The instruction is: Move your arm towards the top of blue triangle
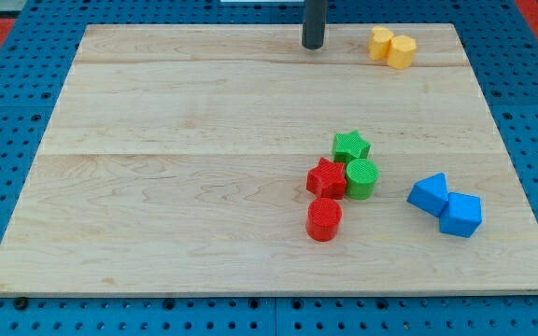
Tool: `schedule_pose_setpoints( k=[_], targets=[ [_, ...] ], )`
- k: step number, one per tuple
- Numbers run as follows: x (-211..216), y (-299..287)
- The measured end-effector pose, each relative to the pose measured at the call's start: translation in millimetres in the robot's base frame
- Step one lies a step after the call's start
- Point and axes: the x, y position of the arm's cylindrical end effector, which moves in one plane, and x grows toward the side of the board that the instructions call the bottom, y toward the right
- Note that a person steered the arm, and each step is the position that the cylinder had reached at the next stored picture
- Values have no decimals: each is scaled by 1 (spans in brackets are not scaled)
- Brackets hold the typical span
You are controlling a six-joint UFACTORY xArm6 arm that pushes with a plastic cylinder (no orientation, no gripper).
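Note:
The blue triangle lies on the wooden board at the view's lower right, touching a blue cube on its lower right side. My tip is at the view's top centre, near the board's top edge. It stands far above and to the left of the blue triangle and touches no block.
Two yellow blocks sit together at the view's top right, just right of my tip. A green star, green cylinder, red star and red cylinder cluster left of the blue blocks. The wooden board lies on a blue pegboard.

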Motion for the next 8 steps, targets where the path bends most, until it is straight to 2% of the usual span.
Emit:
schedule_pose_setpoints(
  k=[3, 4, 5, 6, 7, 8],
  targets=[
    [0, 1],
    [14, 8],
    [48, 47],
    [111, 61],
    [146, 83],
    [163, 97]
  ],
)
